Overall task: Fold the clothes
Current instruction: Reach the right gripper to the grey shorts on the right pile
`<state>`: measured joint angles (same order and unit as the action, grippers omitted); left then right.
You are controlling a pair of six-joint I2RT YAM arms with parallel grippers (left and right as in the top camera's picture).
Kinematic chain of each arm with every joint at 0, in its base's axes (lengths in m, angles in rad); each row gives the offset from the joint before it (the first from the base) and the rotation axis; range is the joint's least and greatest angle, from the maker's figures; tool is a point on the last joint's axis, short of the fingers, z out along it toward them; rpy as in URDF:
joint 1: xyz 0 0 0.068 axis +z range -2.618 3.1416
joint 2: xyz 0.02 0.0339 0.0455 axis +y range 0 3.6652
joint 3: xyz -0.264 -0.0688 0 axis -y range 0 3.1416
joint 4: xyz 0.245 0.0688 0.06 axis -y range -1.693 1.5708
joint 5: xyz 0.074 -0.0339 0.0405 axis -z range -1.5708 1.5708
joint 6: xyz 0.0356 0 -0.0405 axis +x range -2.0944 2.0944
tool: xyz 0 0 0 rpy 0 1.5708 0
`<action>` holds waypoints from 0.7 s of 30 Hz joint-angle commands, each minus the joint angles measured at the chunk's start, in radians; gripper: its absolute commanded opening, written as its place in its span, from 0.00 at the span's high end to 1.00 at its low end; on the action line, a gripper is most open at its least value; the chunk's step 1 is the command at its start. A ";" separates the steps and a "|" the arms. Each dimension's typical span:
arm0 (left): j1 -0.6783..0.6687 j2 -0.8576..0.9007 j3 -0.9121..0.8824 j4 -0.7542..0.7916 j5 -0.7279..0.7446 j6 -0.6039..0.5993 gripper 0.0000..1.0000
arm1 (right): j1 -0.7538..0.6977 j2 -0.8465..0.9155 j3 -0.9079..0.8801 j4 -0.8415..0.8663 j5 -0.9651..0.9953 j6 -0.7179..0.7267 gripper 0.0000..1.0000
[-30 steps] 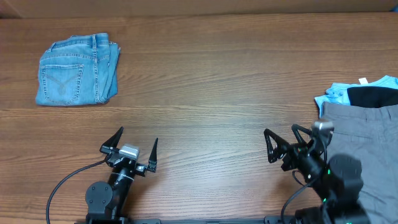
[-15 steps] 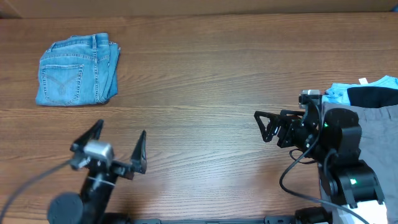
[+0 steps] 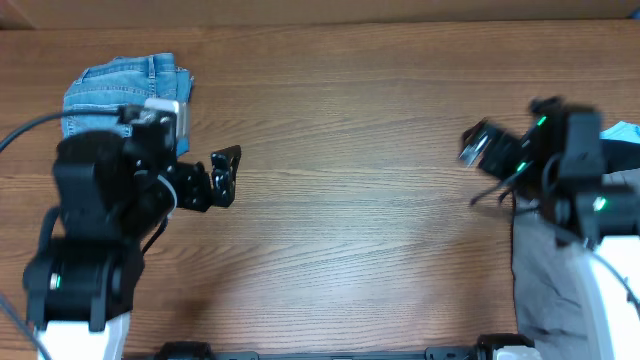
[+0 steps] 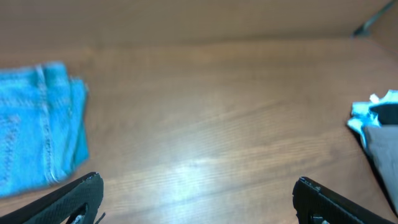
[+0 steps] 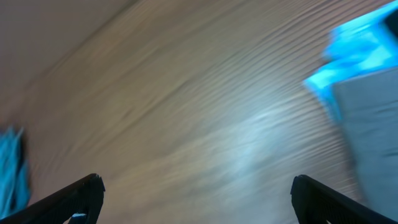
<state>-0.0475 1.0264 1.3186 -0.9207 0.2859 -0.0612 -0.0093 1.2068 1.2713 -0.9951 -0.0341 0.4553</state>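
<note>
Jeans (image 3: 110, 85) sit folded at the far left, likely done and out of the way. Grey shorts (image 3: 545, 285) lie at the right edge, near the right gripper (image 3: 480, 148). It and the left gripper (image 3: 224, 175) have jaws wide open, holding nothing.

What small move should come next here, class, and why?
Probably bring the right end effector, open and empty, down to the grey shorts lying spread beside it; the denim at far left already looks folded.
</note>
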 commanded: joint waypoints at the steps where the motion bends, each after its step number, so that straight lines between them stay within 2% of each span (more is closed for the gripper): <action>1: -0.005 0.059 0.027 -0.051 0.040 -0.018 0.00 | -0.111 0.097 0.047 -0.007 0.074 0.024 0.02; 4: -0.005 0.105 0.027 -0.121 0.055 -0.018 0.00 | -0.187 0.180 0.046 -0.023 0.075 0.023 0.09; 7: -0.005 0.142 0.027 -0.158 0.045 -0.012 0.00 | -0.236 0.270 0.046 -0.043 0.074 -0.004 0.09; 18: -0.005 0.244 0.027 -0.167 0.045 -0.013 0.00 | -0.243 0.548 0.045 0.021 0.174 -0.063 0.18; 21: -0.005 0.259 0.027 -0.179 0.045 -0.013 0.00 | -0.244 0.607 0.045 0.030 0.201 -0.062 0.26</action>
<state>-0.0475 1.2739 1.3220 -1.0924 0.3119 -0.0616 -0.2535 1.7725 1.3041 -0.9749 0.1085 0.4019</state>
